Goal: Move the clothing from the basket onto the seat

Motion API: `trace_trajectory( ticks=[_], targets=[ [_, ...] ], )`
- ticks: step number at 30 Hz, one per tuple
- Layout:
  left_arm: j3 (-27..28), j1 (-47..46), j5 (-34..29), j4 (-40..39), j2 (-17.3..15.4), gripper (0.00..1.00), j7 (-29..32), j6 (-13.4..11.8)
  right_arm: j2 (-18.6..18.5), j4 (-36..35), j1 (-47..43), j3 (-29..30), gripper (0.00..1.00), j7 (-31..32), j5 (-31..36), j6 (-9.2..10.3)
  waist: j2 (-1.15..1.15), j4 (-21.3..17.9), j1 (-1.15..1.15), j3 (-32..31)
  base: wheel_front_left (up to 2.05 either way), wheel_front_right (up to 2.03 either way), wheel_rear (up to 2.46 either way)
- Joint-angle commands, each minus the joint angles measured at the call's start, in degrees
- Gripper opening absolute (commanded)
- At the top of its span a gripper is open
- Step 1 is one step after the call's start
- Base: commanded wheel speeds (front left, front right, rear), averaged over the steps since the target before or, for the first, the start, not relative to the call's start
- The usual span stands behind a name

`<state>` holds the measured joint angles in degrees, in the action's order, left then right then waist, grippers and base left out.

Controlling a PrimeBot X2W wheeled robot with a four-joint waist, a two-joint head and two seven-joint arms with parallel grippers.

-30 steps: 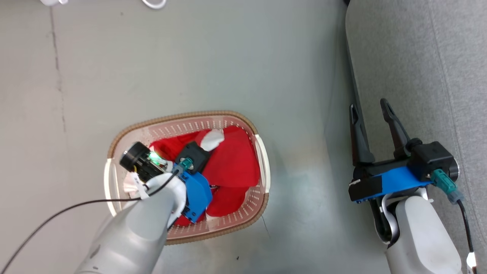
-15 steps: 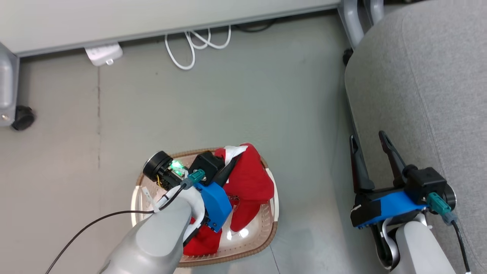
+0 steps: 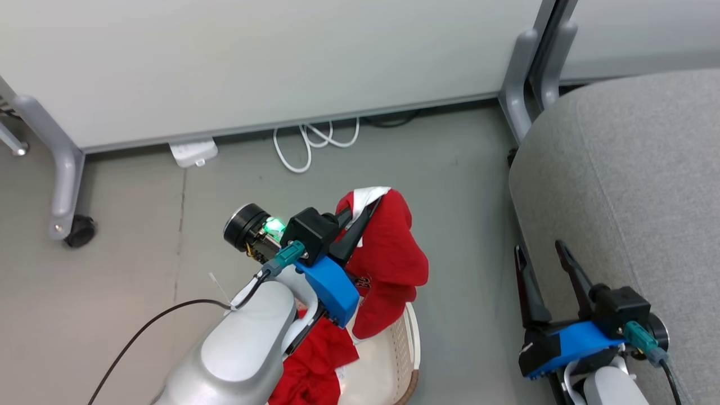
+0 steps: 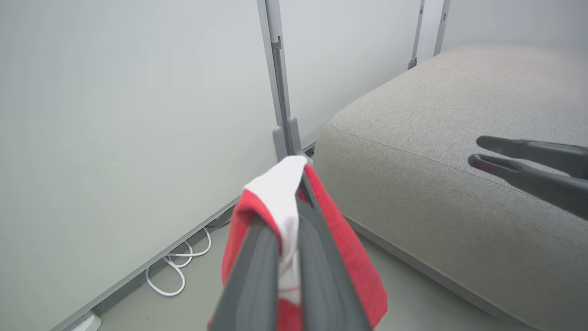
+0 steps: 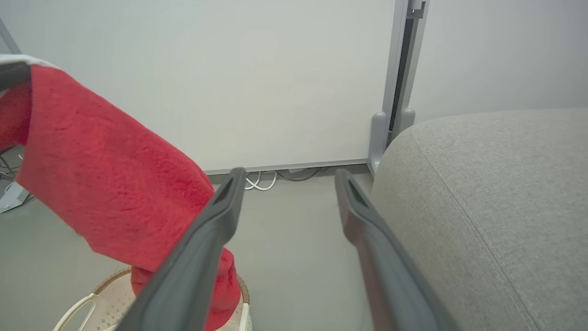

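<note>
Clothing point(image 3: 394, 259): red garment, perhaps a jersey, gripped by my left pincer point(image 3: 372, 206) above basket point(image 3: 414, 343); right pincer point(image 3: 538, 248) released.

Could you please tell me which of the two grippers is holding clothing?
The left gripper: its jaws are shut on the red clothing, which hangs over the basket. The right gripper, beside the seat, has open, empty jaws.

Left gripper point(image 4: 294, 216): clamped on clothing point(image 4: 351, 250), white trim uppermost.
Seat point(image 4: 441, 119): right of clothing, apart.
Right gripper point(image 4: 477, 151): far right, parted.
</note>
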<state>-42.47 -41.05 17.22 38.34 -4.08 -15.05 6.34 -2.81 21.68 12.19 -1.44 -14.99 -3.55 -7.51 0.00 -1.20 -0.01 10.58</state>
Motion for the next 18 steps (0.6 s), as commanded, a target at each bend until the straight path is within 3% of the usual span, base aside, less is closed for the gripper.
trace_trajectory(
  ticks=[1, 18],
  targets=[
    [0.53, 0.70, 0.43, -1.54, -0.17, 0.00, -0.19, -0.38, -0.14, 0.20, -1.50, -0.02, 1.00, -0.30, 0.07, 0.04, 0.00, 0.41, 0.01, -2.69, 0.00, 0.00, 0.00],
    [1.04, -1.09, 2.23, -12.24, -1.23, 0.00, 4.04, -2.45, -0.14, 0.77, -6.10, -0.30, 1.00, -0.30, -0.53, 0.04, 0.00, 0.46, 0.01, -9.88, 0.00, 0.00, 0.00]
  ],
)
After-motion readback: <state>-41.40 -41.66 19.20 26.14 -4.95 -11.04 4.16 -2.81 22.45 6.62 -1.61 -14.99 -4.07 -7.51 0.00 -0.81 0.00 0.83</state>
